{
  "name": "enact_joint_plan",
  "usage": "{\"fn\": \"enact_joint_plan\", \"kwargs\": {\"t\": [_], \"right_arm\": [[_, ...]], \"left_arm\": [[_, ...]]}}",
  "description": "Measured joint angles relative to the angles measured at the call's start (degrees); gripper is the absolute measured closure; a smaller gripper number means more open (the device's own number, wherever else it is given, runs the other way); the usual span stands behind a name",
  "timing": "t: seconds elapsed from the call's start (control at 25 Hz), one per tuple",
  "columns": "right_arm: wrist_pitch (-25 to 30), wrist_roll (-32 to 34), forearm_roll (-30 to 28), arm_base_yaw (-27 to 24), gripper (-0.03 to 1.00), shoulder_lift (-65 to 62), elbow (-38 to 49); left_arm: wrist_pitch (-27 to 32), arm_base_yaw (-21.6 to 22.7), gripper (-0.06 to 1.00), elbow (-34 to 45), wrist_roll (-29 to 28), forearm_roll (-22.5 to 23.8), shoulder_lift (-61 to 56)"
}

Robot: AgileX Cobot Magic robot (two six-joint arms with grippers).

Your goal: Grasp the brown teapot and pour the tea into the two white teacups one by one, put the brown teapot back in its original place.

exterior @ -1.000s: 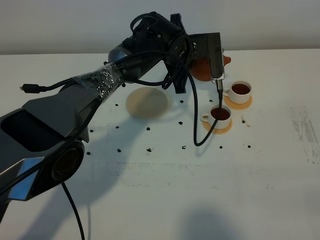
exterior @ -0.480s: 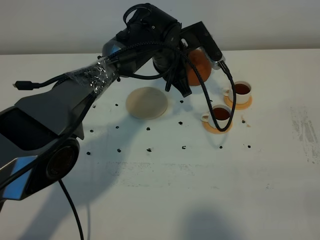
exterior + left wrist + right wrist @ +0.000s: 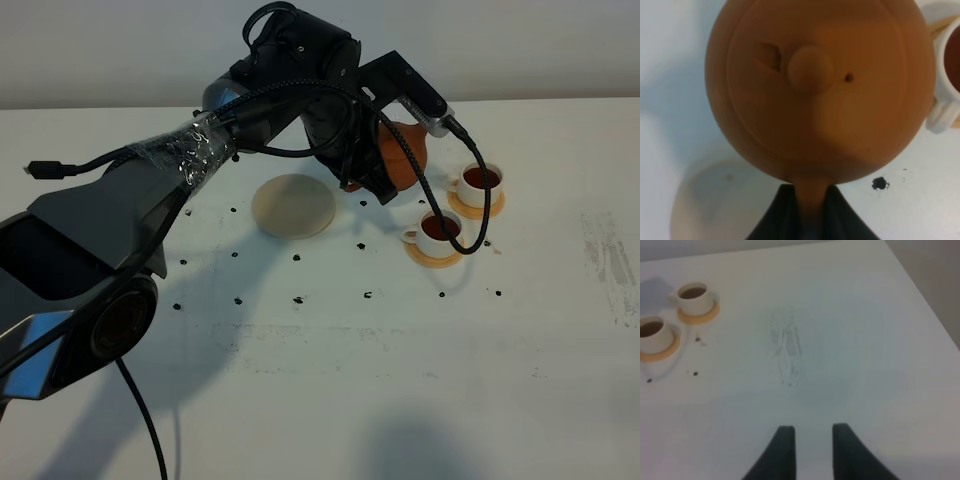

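While clamped by its handle in the left gripper (image 3: 810,210), hangs the brown teapot (image 3: 400,155) upper centre, upright, spout direction unclear.

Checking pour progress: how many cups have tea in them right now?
2. The far cup on its orange coaster, right of the brown teapot, holds dark tea; the near cup, in front of it, does too. No other cups visible.
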Motion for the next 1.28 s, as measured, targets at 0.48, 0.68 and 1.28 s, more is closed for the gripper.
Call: {"fn": "enact_joint_plan", "kwargs": {"t": [0.48,0.68,1.28], "right_arm": [[0.00,0.00,0.00,0.00,0.75,0.00,0.00],[0.00,0.00,0.00,0.00,0.75,0.00,0.00],[0.00,0.00,0.00,0.00,0.75,0.00,0.00]], "left_arm": [[1.15,0.00,0.86,0.00,-4.32,-0.21,3.76],[1.12,0.00,0.86,0.00,-4.43,-0.97,4.73],[3.74,0.49,0.86,0.00,-2.94,0.01,0.68]]}}
